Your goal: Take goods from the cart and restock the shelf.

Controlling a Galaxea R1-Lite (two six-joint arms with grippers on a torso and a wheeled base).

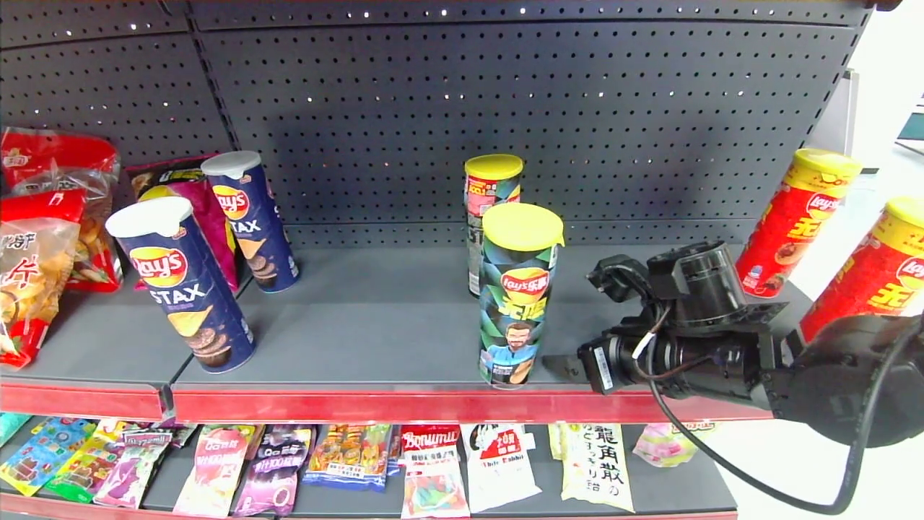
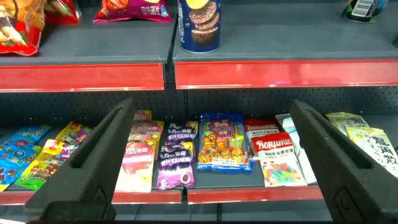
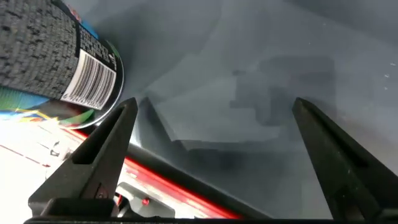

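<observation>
A green-and-black chip can with a yellow lid stands upright at the front edge of the grey shelf. A second can of the same kind stands behind it. My right gripper is just to the right of the front can, low over the shelf, open and holding nothing. In the right wrist view the can's base lies outside the spread fingers of the right gripper. My left gripper is open and empty, facing the lower shelf's snack packets.
Two blue cans stand on the shelf's left part, beside red snack bags. Two red cans stand at the right end. Bare shelf lies between the blue and green cans. Flat packets fill the lower shelf.
</observation>
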